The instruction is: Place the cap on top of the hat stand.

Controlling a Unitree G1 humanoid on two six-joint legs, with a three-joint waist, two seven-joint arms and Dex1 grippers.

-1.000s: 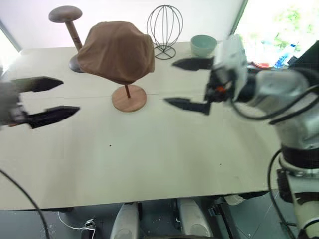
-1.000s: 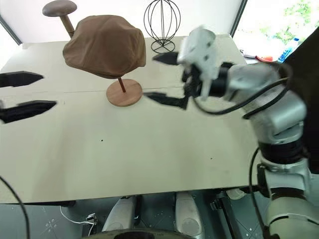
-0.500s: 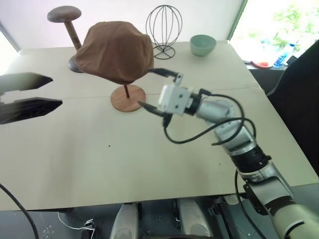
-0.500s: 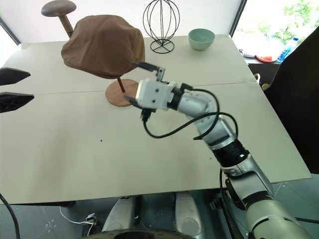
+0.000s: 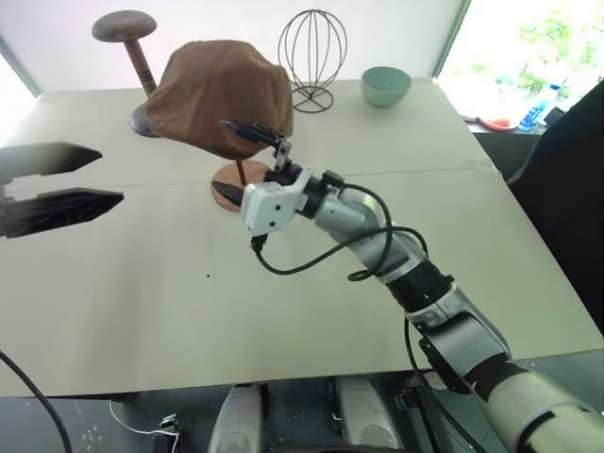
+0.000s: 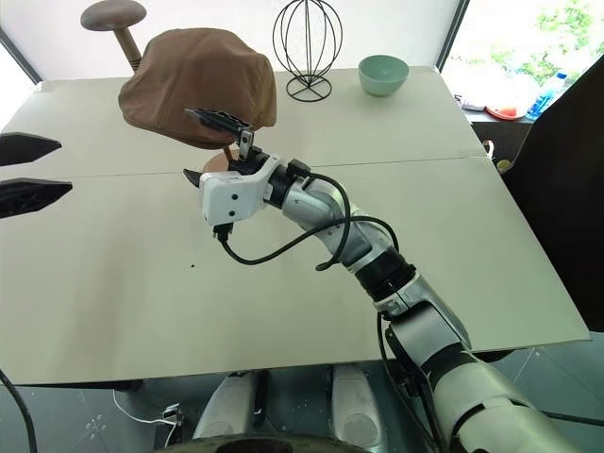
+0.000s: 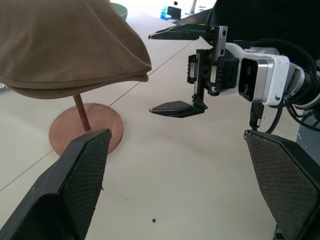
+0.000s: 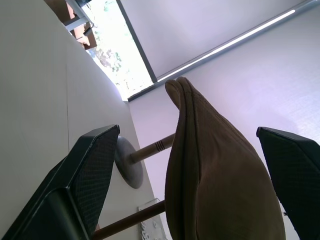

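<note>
The brown cap (image 5: 222,94) sits on the hat stand, whose thin rod (image 7: 82,112) and round reddish base (image 7: 87,130) show beneath it. My right gripper (image 6: 206,148) is open at the cap's near edge, one finger (image 6: 219,120) above the brim and the other (image 7: 175,107) below it. In the right wrist view the cap (image 8: 215,175) lies between the two fingers (image 8: 85,175); whether they touch it I cannot tell. My left gripper (image 5: 109,176) hangs open to the left of the stand, apart from it.
A darker dome-topped wooden stand (image 5: 125,26) stands behind the cap at the back left. A black wire head frame (image 5: 311,47) and a green bowl (image 5: 386,85) are at the back. The pale table (image 5: 283,311) stretches wide in front.
My right arm has swung left toward the cap and rolled, so its open fingers now bracket the brim. The left gripper has shifted slightly to the left and turned a little.
</note>
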